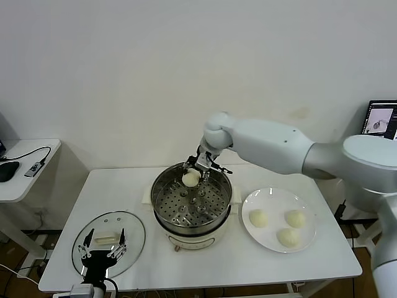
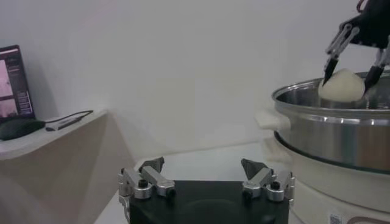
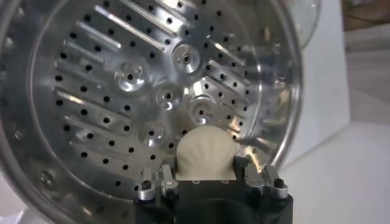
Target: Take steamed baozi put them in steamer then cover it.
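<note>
Baozi [image 1: 190,178] in right hand [image 1: 193,174] (over steamer [image 1: 192,205])

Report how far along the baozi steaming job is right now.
Nothing is in the round stainless-steel steamer yet; its perforated tray is bare. In hand: the right gripper holds one cream-white baozi over the pot. Left: three buns wait on the white plate, and the clear glass lid lies on the table under the idle left gripper.
</note>
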Tool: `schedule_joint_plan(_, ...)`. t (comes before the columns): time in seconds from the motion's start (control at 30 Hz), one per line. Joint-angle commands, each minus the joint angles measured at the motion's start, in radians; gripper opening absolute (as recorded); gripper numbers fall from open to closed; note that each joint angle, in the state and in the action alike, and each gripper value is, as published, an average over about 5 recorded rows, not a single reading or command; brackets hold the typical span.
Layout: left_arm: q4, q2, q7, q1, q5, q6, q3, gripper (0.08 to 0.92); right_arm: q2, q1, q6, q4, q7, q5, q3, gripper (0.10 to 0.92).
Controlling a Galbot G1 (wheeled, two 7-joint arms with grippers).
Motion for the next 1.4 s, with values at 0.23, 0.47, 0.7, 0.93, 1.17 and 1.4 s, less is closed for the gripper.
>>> schedule_joint_plan(0.23,-0.013,-0.003,-0.004,0.003,0.004,-0.003,0.001,0.823,0.067,-0.056,0.110,-0.116,0.041,-0.159,0.013,0.644)
schedule_joint_plan(0.47,-0.027,-0.006,-0.005,0.004,0.009,0.004,-0.001,0.823,0.006,0.031,0.048,-0.029,0.013,-0.008,0.007,0.765)
schedule_joint_plan(0.7,-0.040,-0.005,-0.005,0.004,0.012,0.009,0.000,0.823,-0.128,0.183,-0.193,0.185,-0.076,0.290,-0.036,0.822)
schedule_joint_plan(0.93,-0.057,0.006,-0.005,-0.002,0.008,0.030,0.000,0.823,-0.356,0.278,-0.614,0.441,-0.131,0.435,-0.055,0.823)
schedule_joint_plan(1.17,-0.079,0.026,-0.005,-0.005,-0.012,0.058,-0.012,0.823,-0.622,0.305,-0.879,0.660,-0.122,0.480,-0.070,0.823)
schedule_joint_plan(1.4,-0.086,0.038,-0.005,0.005,-0.005,0.060,-0.011,0.823,-0.852,0.220,-0.891,0.749,-0.115,0.405,-0.071,0.823)
